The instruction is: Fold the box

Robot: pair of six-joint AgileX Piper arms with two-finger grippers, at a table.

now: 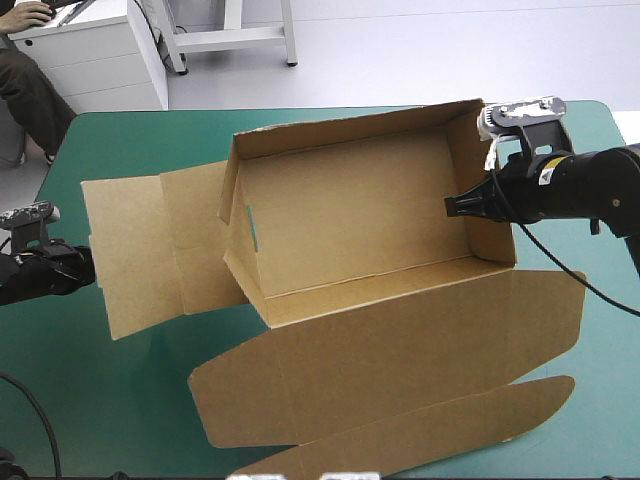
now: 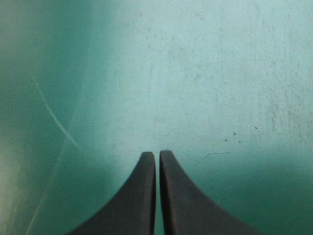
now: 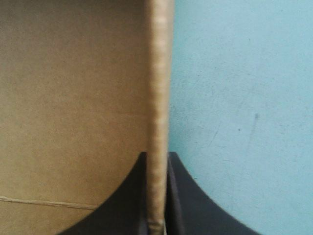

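**Operator:** Where is the left claw (image 2: 157, 155) sitting?

**Technician:** It is sitting over the teal-green surface (image 1: 120, 400) at the left edge. Its black fingers (image 2: 132, 200) are pressing together on nothing. It is near the flat left flap (image 1: 130, 250) of the box (image 1: 350, 220).

**Operator:** How is the box lying?

**Technician:** It is standing mid-surface as an open tray with its walls raised. Its lid (image 1: 400, 370) is lying flat toward the near edge.

**Operator:** And the right claw (image 3: 157, 159)?

**Technician:** It is clamping the right wall (image 3: 159, 88) of the box. One finger is sitting inside the tray and the other outside, over the surface.
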